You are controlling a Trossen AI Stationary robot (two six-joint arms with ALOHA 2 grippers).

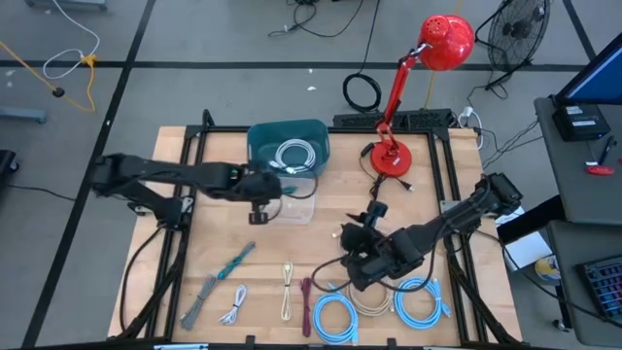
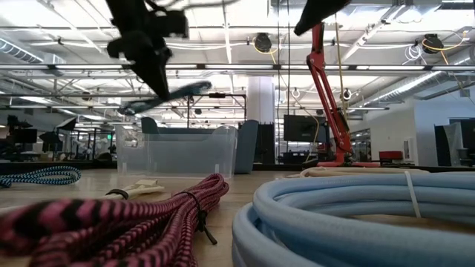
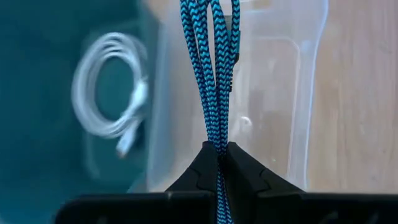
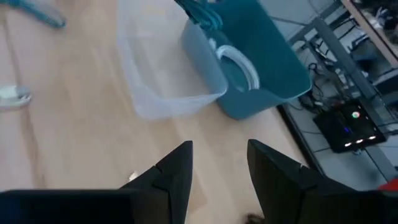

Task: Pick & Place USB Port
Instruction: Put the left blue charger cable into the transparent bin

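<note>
My left gripper is shut on a blue zigzag-braided cable bundle. It hovers at the clear plastic bin, next to the teal bin, where a coiled white cable lies on the floor of the bin. In the low view the left gripper carries the blue cable above the clear bin. My right gripper is open above bare wood, near the table's middle, and touches nothing. My left gripper pinches the blue braided bundle between its two fingers, several strands side by side. The fingers come from above, pointing down. The bundle is lifted clear and lies nearly level across the fingertips, over the clear bin's open top.
Other cables lie along the near edge: a teal braided one, grey, white, cream, maroon, beige and light blue coils. A red desk lamp stands at the far right.
</note>
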